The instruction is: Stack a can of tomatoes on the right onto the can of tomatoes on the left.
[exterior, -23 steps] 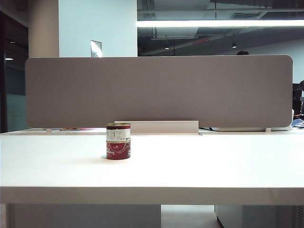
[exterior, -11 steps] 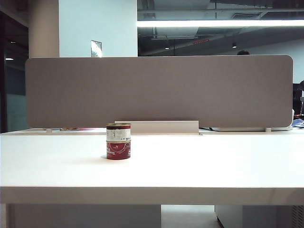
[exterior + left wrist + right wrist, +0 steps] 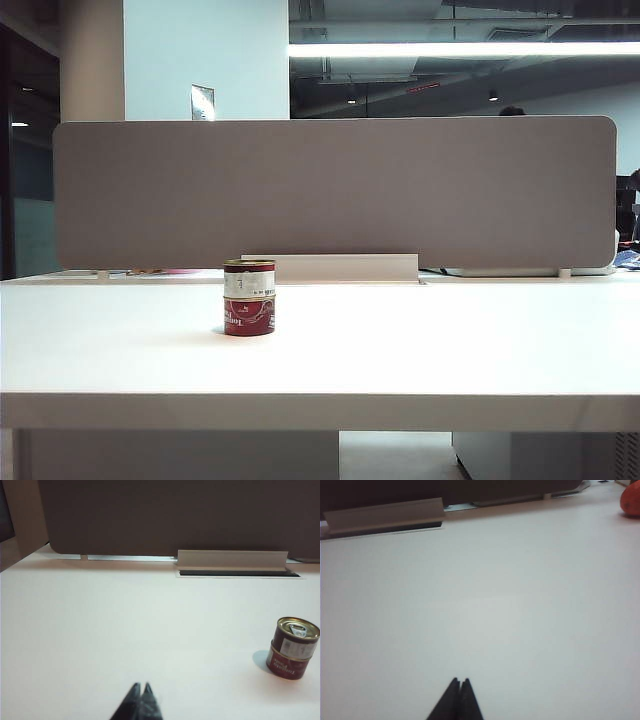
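Table: white table (image 3: 420, 350), broad and flat.
Partition: grey divider panel (image 3: 335, 190) upright along the far edge.
Cable tray: pale metal cover (image 3: 340, 267) at the panel's foot.
Orange object: orange-red thing (image 3: 631, 500), partly cut off, near the far edge.

Top can (image 3: 249, 279) has a white label with a dark red rim band, bottom can (image 3: 249, 317) is deep red with white lettering. Table (image 3: 420, 340) is plain white, the divider panel (image 3: 335, 190) behind is grey-brown. Both grippers, left (image 3: 140, 689) and right (image 3: 459, 683), are black.
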Tool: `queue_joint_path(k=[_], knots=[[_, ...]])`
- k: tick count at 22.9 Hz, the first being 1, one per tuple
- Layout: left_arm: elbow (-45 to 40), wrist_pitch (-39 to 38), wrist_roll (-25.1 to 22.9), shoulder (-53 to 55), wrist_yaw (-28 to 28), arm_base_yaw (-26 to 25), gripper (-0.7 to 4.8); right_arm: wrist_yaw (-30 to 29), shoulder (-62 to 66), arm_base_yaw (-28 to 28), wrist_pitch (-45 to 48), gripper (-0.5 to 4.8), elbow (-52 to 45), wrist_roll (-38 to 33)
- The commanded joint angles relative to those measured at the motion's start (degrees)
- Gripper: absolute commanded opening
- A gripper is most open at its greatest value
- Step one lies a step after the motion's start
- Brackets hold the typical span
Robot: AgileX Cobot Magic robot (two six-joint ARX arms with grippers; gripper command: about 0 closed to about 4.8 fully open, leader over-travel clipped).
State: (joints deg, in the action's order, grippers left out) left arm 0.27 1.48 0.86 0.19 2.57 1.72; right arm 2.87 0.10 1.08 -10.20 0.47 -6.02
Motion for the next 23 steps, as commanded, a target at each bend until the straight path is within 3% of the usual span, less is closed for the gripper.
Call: queue_joint_path(k=[1, 23], knots=[[0.17, 0.74, -0.2, 0.04, 0.13, -0.04, -0.06, -2.97, -0.13, -0.09, 0.57, -0.05, 0.11, 1.84], [0.17, 0.74, -0.2, 0.04, 0.11, -0.04, -0.06, -2.84, -0.09, 0.0, 7.04, -0.05, -0.44, 1.97]])
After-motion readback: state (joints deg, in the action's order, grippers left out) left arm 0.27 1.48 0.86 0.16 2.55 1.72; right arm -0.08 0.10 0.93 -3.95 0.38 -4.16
